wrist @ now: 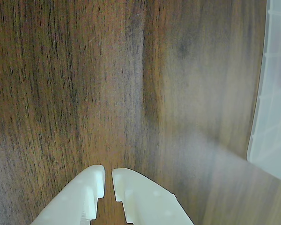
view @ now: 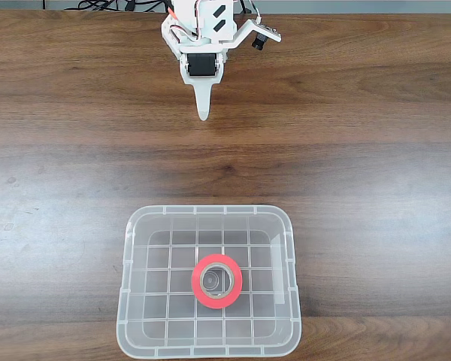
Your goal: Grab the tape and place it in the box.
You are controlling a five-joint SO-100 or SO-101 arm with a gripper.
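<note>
Down inside the clear plastic grid-bottomed box [view: 288,248] sits the red-orange tape roll [view: 217,280], so placing looks done. White gripper [view: 204,114] is well apart over the wood table [view: 361,135], fingers [wrist: 131,192] nearly closed on nothing, probably just needs parking

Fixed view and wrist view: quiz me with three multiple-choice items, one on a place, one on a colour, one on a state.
1. Where is the tape?
A. On the table beside the box
B. Lying flat inside the box
C. In the gripper

2. What colour is the tape's outer ring?
A. Blue
B. Green
C. Red-orange

3. How is the gripper?
A. Nearly shut, holding nothing
B. Clamped on the tape
C. Gripping the box rim

Answers: B, the tape lies on the grid floor of the box. C, the ring is red-orange around a pale core. A, the gripper shows a thin gap over the bare table.
</note>
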